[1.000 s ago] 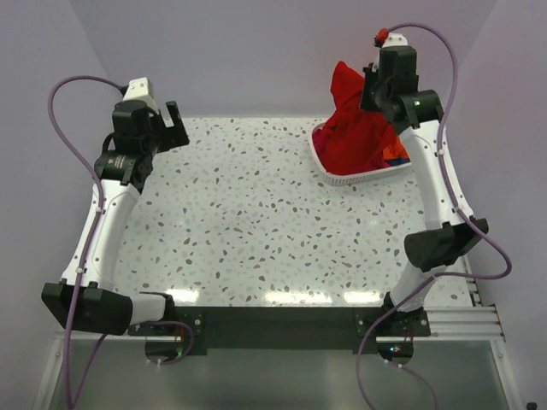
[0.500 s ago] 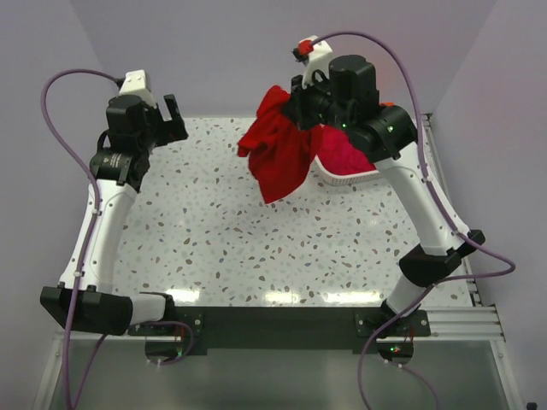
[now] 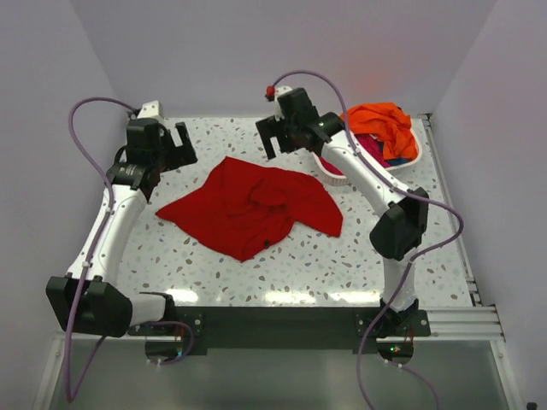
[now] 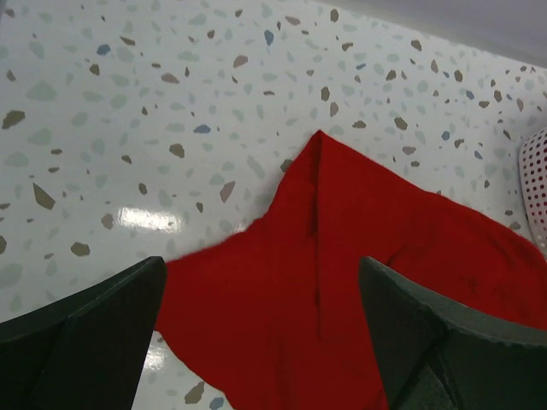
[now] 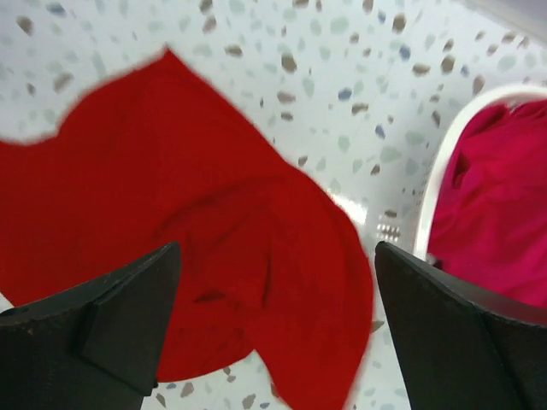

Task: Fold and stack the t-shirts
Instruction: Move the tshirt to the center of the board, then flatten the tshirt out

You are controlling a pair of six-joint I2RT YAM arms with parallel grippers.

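A deep red t-shirt [image 3: 248, 209] lies crumpled and partly spread on the speckled table, nothing holding it. My right gripper [image 3: 278, 147] hovers open above its far right edge; in the right wrist view the red t-shirt [image 5: 171, 213] shows below the open right gripper [image 5: 278, 256]. My left gripper [image 3: 181, 143] is open above the far left corner of the red t-shirt [image 4: 359, 282], with nothing in the left gripper [image 4: 261, 273]. An orange t-shirt [image 3: 380, 120] and a magenta-pink t-shirt [image 5: 496, 213] lie in the basket.
The white slatted basket [image 3: 332, 173] stands at the table's far right corner, its rim [image 5: 432, 196] close to the red shirt's right edge. The right arm's forearm reaches across the table's right side.
My right arm swung left from the basket with the red t-shirt and let go. The shirt now lies on the table, and the orange shirt shows in the basket.
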